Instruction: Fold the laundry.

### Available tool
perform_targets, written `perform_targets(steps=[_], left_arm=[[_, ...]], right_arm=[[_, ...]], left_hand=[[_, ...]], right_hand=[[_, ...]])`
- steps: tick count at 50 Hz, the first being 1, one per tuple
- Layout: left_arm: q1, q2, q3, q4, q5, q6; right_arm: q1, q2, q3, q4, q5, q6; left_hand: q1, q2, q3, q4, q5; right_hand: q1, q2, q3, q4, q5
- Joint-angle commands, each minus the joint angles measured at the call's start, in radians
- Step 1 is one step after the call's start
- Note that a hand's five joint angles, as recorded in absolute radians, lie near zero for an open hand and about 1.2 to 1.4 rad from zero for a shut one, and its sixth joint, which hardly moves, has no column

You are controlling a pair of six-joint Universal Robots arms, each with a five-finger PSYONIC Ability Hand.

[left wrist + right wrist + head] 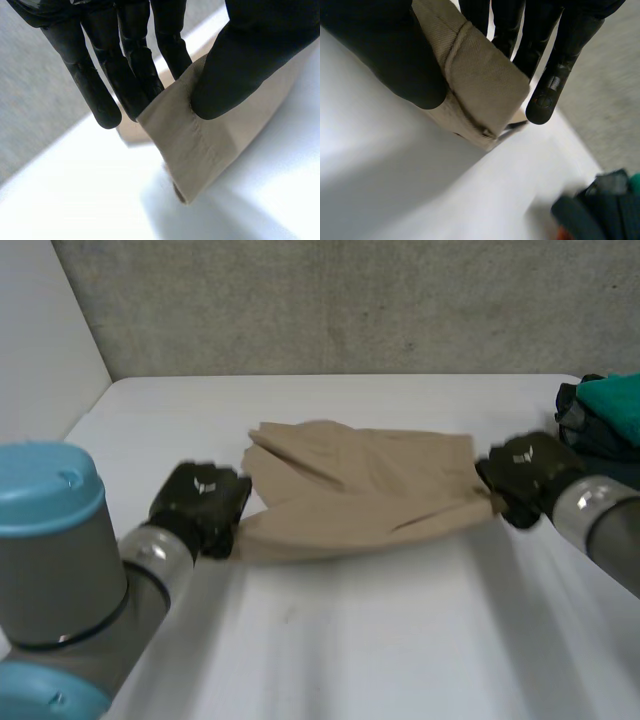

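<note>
**Cloth pinched at both ends**

Cloth (360, 490), tan and creased, stretches between the two hands over the white table (400, 640). The left hand (203, 502) has one end. In its wrist view the thumb (240, 65) presses a hemmed, folded edge against the straight fingers (135, 75), so the hand is closed in a pinch on the fabric. The hem hangs past the fingertips and casts a shadow on the table under it.

The right hand (525, 475) has the opposite end in the same way. Its thumb clamps a doubled, stitched edge against its fingers, and one fingertip stands free just beside the fabric.

Between the hands the near edge of the cloth sags a little. At the far edge a loose flap sticks up close to the left hand. Whether the middle of the cloth touches the table I cannot tell.

A pile (605, 420) of dark and teal clothes lies on the table just beyond the right hand, on its outer side, apart from the cloth.
</note>
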Motion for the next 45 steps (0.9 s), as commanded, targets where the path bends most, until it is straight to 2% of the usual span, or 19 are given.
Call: perform_targets(steps=[1, 9, 18, 19, 21, 22, 28, 31, 33, 34, 37, 40, 45], left_arm=[[-0.01, 0.051, -0.12, -0.061, -0.001, 0.002], [-0.086, 0.05, -0.128, -0.211, 0.002, 0.002], [-0.087, -0.004, -0.057, -0.152, -0.004, 0.002], [-0.08, -0.01, -0.048, -0.143, -0.004, 0.003], [-0.075, -0.011, -0.039, -0.141, -0.004, 0.006], [-0.072, -0.01, -0.025, -0.136, -0.004, 0.026], [-0.052, -0.01, 0.072, -0.097, -0.002, 0.144], [0.011, -0.021, 0.124, -0.063, 0.013, 0.169], [0.063, -0.111, 0.232, -0.026, 0.102, 0.172], [0.066, -0.119, 0.237, -0.024, 0.107, 0.172], [0.091, -0.253, 0.357, -0.014, 0.209, 0.167], [0.112, -0.356, 0.452, -0.018, 0.271, 0.173], [0.183, -0.549, 0.628, -0.02, 0.399, 0.174]], right_arm=[[-0.01, -0.069, 0.125, 0.236, -0.004, -0.168], [-0.01, -0.058, 0.215, 0.239, -0.004, -0.185], [-0.037, -0.046, 0.207, 0.156, -0.01, -0.17], [-0.037, -0.044, 0.209, 0.138, -0.015, -0.166], [-0.039, -0.044, 0.211, 0.121, -0.015, -0.165], [-0.039, -0.044, 0.212, 0.119, -0.015, -0.163], [-0.043, -0.044, 0.217, 0.098, -0.015, -0.145], [-0.043, -0.041, 0.223, 0.081, -0.013, -0.14], [-0.043, -0.026, 0.226, 0.069, -0.013, -0.139], [-0.043, -0.021, 0.226, 0.065, -0.013, -0.137], [-0.04, -0.001, 0.226, 0.059, -0.013, -0.122], [-0.039, 0.017, 0.224, 0.05, -0.013, -0.107], [-0.03, 0.036, 0.224, 0.03, -0.013, -0.085]], left_hand=[[0.263, 0.192, 0.193, 0.193, 0.247], [0.263, 0.192, 0.193, 0.193, 0.247], [0.263, 0.192, 0.193, 0.193, 0.247], [0.104, 0.032, 0.034, 0.033, 0.088], [-0.523, -0.595, -0.593, -0.593, -0.539], [-0.913, -0.984, -0.983, -0.983, -0.929], [-0.888, -0.959, -0.957, -0.958, -0.903], [-0.671, -0.742, -0.741, -0.741, -0.687], [-0.541, -0.613, -0.611, -0.612, -0.557], [-0.535, -0.607, -0.605, -0.605, -0.551], [-0.512, -0.583, -0.582, -0.582, -0.528], [-0.512, -0.583, -0.582, -0.582, -0.528], [-0.509, -0.58, -0.579, -0.579, -0.525]], right_hand=[[0.434, 0.215, 0.214, 0.209, 0.243], [0.434, 0.215, 0.214, 0.209, 0.243], [0.434, 0.215, 0.214, 0.209, 0.243], [0.434, 0.215, 0.214, 0.209, 0.243], [0.434, 0.215, 0.214, 0.209, 0.243], [0.434, 0.215, 0.214, 0.209, 0.243], [0.434, 0.215, 0.214, 0.209, 0.243], [0.434, 0.215, 0.214, 0.209, 0.243], [0.434, 0.215, 0.214, 0.209, 0.243], [0.434, 0.215, 0.214, 0.209, 0.243], [0.434, 0.215, 0.214, 0.209, 0.243], [0.434, 0.215, 0.214, 0.209, 0.243], [0.434, 0.215, 0.214, 0.209, 0.243]])
